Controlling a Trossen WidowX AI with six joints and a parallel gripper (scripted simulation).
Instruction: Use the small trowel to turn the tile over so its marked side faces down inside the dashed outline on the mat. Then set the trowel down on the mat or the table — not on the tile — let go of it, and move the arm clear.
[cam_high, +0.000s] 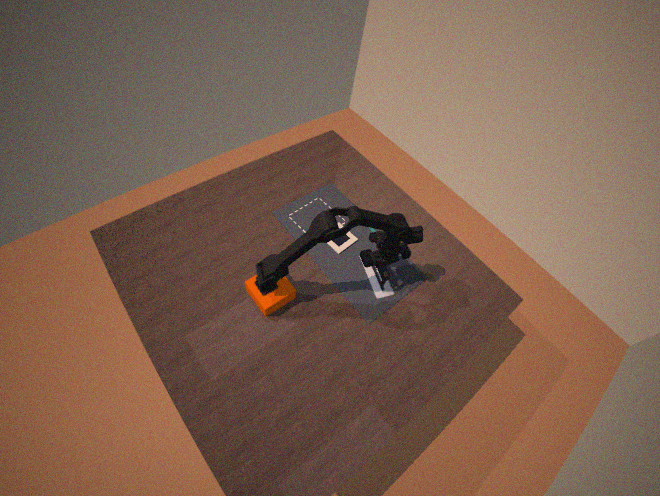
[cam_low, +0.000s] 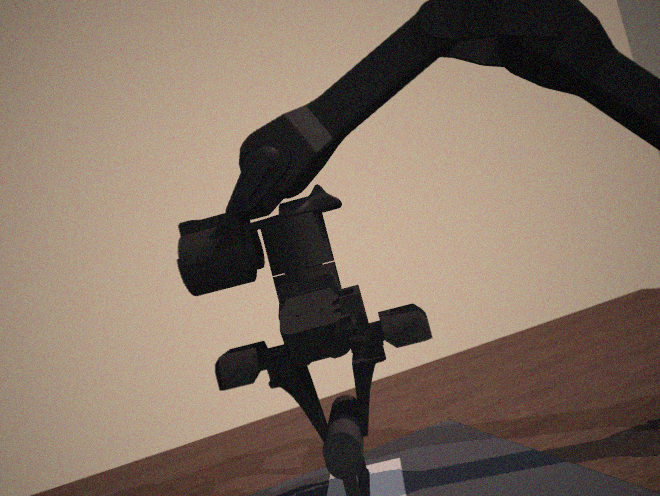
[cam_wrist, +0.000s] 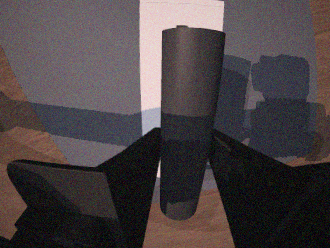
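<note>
My gripper (cam_high: 380, 270) (cam_low: 345, 433) (cam_wrist: 182, 133) points down and is shut on the dark round handle of the trowel (cam_low: 344, 450) (cam_wrist: 192, 75). The trowel's pale flat blade (cam_high: 383, 293) shows below the handle, over the near right part of the mat (cam_high: 346, 270) (cam_wrist: 75, 60). I cannot tell if the blade touches the mat. A square tile (cam_high: 339, 249) with a cream border and dark centre lies on the mat, to the left of the gripper in the top view and apart from the trowel. The arm hides part of it. The dashed outline (cam_high: 319, 198) is beyond the tile, partly hidden by the arm.
The arm's orange base block (cam_high: 272, 302) stands on the dark wooden table (cam_high: 320, 384) near the mat. A small teal thing (cam_high: 371, 229) shows behind the arm, mostly hidden. Walls stand beyond the table. The arm's shadow crosses the mat and blade.
</note>
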